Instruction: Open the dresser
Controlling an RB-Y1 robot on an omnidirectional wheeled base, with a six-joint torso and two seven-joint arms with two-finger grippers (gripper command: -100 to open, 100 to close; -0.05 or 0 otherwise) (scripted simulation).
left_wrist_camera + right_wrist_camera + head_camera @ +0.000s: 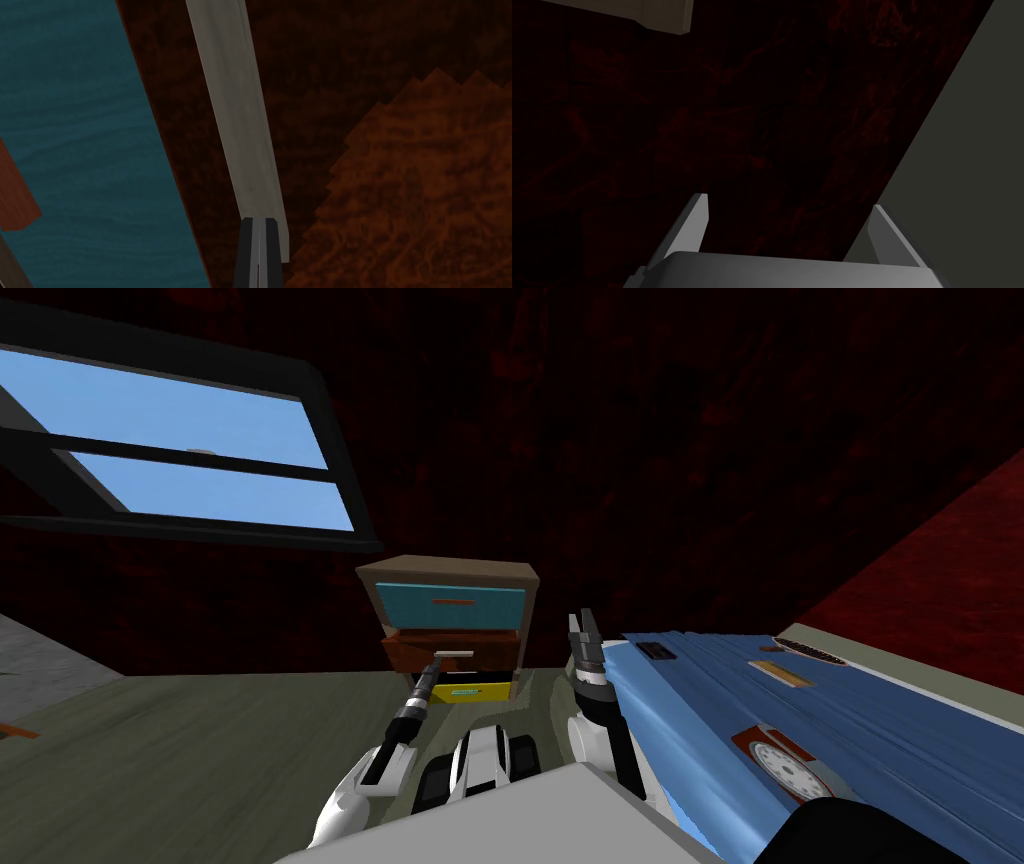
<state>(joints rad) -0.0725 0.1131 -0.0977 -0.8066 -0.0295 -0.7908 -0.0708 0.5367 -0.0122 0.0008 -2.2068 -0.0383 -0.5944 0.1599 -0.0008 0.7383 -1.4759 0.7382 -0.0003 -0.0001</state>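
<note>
The dresser [452, 576] stands directly ahead of the left gripper [435, 667]. Its brown middle drawer [415, 648] projects beyond the teal drawer [450, 606] above. The left fingers, narrow, are shut in front of the grey handle's end. The right gripper [789, 202], raised alongside, stands wide.

Burl-grained reddish wood middle drawer [390, 190], matt pale grey handle [240, 125]; teal wood-grained top drawer [75, 125]

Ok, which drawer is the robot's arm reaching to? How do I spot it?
Under the right corner of the window stands a small dresser with three stacked drawers. It's the middle drawer: dark brown with a pale handle, between the teal drawer and the yellow drawer.
</note>
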